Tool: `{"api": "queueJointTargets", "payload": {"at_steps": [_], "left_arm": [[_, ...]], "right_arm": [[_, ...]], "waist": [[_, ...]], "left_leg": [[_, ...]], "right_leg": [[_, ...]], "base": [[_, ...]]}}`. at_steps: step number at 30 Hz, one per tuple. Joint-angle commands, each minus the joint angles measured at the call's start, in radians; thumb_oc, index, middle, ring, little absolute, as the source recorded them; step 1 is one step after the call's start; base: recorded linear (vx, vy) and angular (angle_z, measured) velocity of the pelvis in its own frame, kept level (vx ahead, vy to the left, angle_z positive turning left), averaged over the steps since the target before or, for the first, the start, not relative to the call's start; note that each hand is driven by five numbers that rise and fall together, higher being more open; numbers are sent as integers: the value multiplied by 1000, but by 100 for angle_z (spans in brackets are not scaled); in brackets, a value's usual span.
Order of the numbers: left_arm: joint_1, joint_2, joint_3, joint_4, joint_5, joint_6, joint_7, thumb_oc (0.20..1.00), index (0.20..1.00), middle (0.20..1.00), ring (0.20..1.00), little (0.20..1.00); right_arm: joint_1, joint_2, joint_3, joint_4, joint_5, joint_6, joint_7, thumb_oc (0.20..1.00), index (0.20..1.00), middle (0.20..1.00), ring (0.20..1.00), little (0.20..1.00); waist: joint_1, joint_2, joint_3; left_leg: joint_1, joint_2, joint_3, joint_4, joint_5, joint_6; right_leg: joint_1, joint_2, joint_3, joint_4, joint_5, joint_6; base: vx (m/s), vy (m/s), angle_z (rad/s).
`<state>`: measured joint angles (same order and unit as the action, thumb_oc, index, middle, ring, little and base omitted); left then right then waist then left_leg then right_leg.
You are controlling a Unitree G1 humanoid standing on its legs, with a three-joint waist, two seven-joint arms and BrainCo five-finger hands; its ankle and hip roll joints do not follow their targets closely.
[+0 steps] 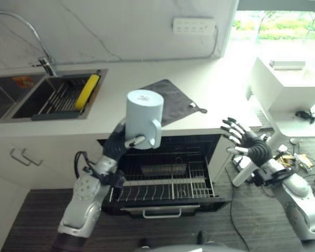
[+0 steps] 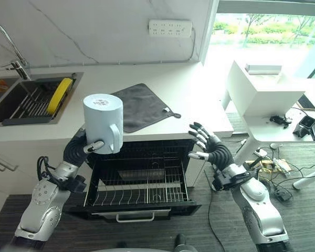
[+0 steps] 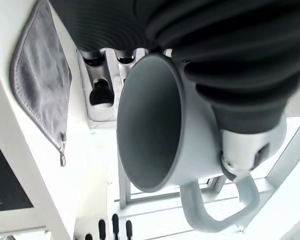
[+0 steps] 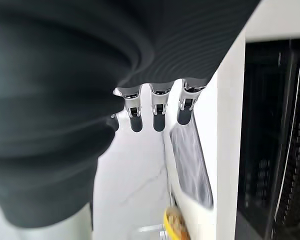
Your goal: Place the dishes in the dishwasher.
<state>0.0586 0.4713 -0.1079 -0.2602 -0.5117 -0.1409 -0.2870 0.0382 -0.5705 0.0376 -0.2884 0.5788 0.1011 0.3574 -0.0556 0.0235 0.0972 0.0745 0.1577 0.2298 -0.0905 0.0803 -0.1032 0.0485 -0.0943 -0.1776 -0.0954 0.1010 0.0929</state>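
There are one pale blue mug point(image 1: 144, 118), one grey mat point(image 1: 170, 101), one yellow dish point(image 1: 87, 91), one tap point(image 1: 39, 44), one dishwasher rack point(image 1: 168, 181) and two hands point(image 1: 121, 145) point(image 1: 249, 143).

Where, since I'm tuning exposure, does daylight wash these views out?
Right eye view: the window at upper right glares, and the white table below it goes pale, while the dishwasher interior stays dark. Left wrist view: the surroundings past the mug are bright white, and its inside is shadowed.
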Motion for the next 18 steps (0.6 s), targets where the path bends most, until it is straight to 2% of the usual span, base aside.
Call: {"api": "queueJointTargets", "payload": {"at_steps": [1,4,5,7,14,18], "left_arm": [[-104,38,-41,28,-84,15,-93,200,200,200,200,200],[-132,39,-87,54,-146,86,-215,200,200,200,200,200],[-149,30,-117,75,-235,142,-293,200,200,200,200,200],[-162,18,-133,98,-284,166,-332,200,200,200,200,200],[-180,7,-126,167,-315,169,-390,200,200,200,200,200],[-175,-2,-116,178,-314,185,-416,200,200,200,200,200]], "right_arm": [[-109,-12,10,-35,101,-22,60,1000,1000,1000,1000,1000],[-157,-17,39,-15,149,-45,103,1000,1000,1000,1000,1000],[-197,-10,65,-4,193,-60,172,1000,1000,1000,1000,1000],[-217,-3,89,-9,205,-57,217,1000,1000,1000,1000,1000],[-305,0,98,55,268,-17,260,1000,1000,1000,1000,1000],[-317,24,98,64,352,56,296,1000,1000,1000,1000,1000]], "waist": [[5,-27,-44],[8,-22,-54],[12,-18,-60],[16,-17,-65],[27,-21,-78],[34,-24,-80]], "left_leg": [[-1,-6,-41,3,-63,15],[2,-4,-42,3,-66,12],[5,-5,-43,3,-70,12],[9,-4,-41,3,-74,11],[14,-8,-49,3,-80,10],[16,-8,-49,3,-82,10]], "right_leg": [[45,-29,-12,8,-84,48],[46,-30,-17,8,-85,48],[49,-32,-20,8,-88,48],[52,-34,-23,8,-89,49],[58,-37,-28,8,-92,48],[61,-40,-35,8,-93,49]], "base": [[-34,-36,2],[-46,-39,1],[-54,-25,0],[-28,-13,0],[-5,-3,0],[-8,-5,0]]}}
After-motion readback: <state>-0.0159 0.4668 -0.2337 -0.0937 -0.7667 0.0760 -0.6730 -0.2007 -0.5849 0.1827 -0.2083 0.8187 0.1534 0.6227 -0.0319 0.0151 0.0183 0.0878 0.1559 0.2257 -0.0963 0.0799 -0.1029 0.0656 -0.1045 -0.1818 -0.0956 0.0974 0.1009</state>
